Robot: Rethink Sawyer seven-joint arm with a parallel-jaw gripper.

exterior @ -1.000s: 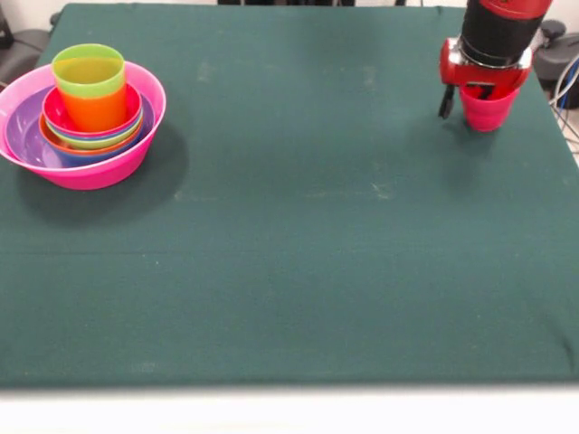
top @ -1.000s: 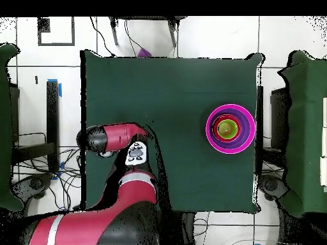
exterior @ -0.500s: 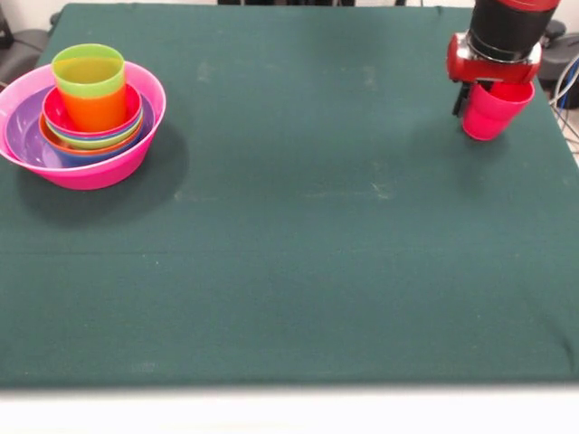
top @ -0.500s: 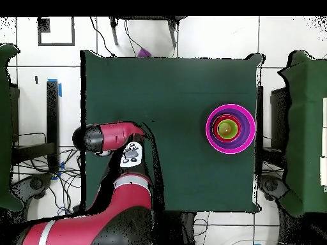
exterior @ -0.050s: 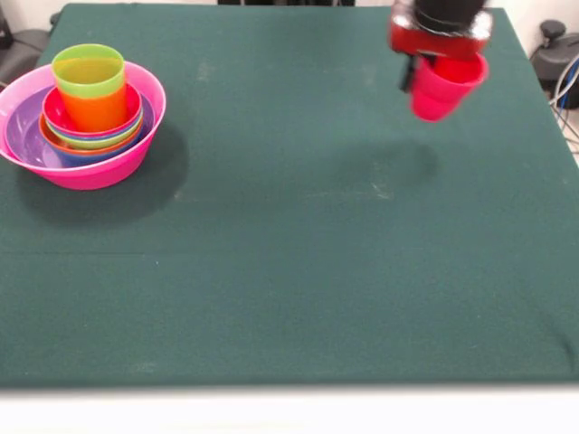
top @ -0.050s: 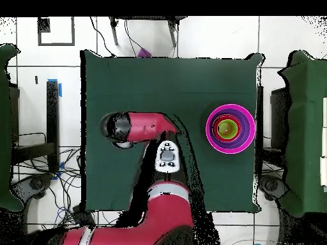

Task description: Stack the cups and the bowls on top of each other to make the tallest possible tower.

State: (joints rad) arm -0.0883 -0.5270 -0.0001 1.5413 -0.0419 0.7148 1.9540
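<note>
On the green cloth-covered counter point(exterior @ -0.050s: 289, 271), the tower of nested glossy plastic bowls point(exterior @ -0.050s: 83, 127) topped by a lime green tumbler point(exterior @ -0.050s: 88, 72) is set near one edge, well apart from the red-pink tapered plastic tumbler point(exterior @ -0.050s: 443, 87), which is clenched at its rim by the tool point(exterior @ -0.050s: 438, 56) and carried clear of the cloth. The tumbler's long axis is tilted somewhat off vertical, mouth up, so on lowering its base could catch the green tumbler's rim and the tower could be knocked.

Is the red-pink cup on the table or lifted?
Lifted: the red-pink cup hangs tilted in the gripper, its shadow apart below on the table.
</note>
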